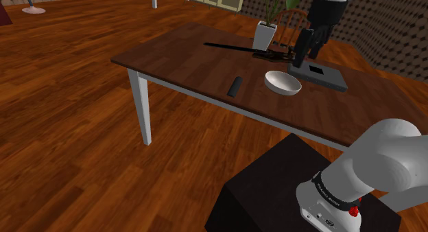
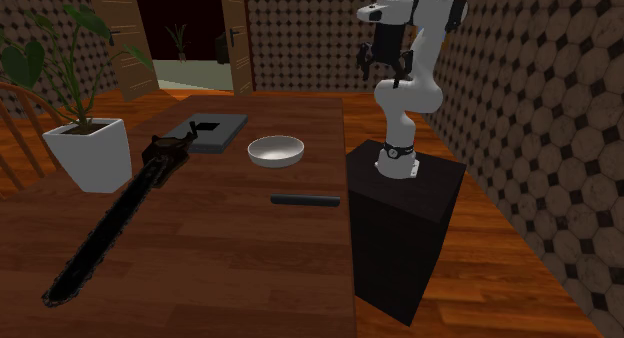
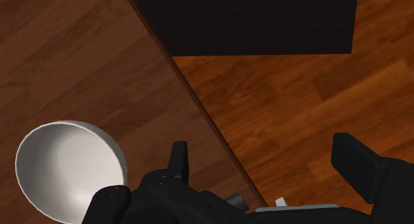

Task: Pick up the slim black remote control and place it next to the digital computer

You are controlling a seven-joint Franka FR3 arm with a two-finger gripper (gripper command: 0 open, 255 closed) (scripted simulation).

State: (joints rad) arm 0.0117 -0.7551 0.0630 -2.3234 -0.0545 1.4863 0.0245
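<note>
The slim black remote (image 1: 235, 86) lies flat and untouched on the dark wooden table (image 1: 178, 59). One end is close to the long edge that faces the stand (image 1: 271, 189), and its length is set across that edge. Further along the same edge sits a white bowl (image 1: 283, 82), upright and apart from the remote. Beyond it, nearer the table's end, lies the computer (image 1: 319, 75) — a flat grey slab with a dark square set into its top. The bowl thus stands between remote and computer. A black chainsaw (image 2: 110, 224) stretches along the table's length, its body just beside the computer and its bar running toward the other end. A white plant pot (image 2: 92, 154) stands by the opposite long edge.

The gripper (image 3: 262, 153) hangs well above the table, over the stand-side edge and close to the bowl. In the wrist view its two black fingers (image 3: 355, 166) stand apart with nothing between them — below them run the table's edge and the wooden floor (image 3: 285, 90), with the bowl off to one side.
</note>
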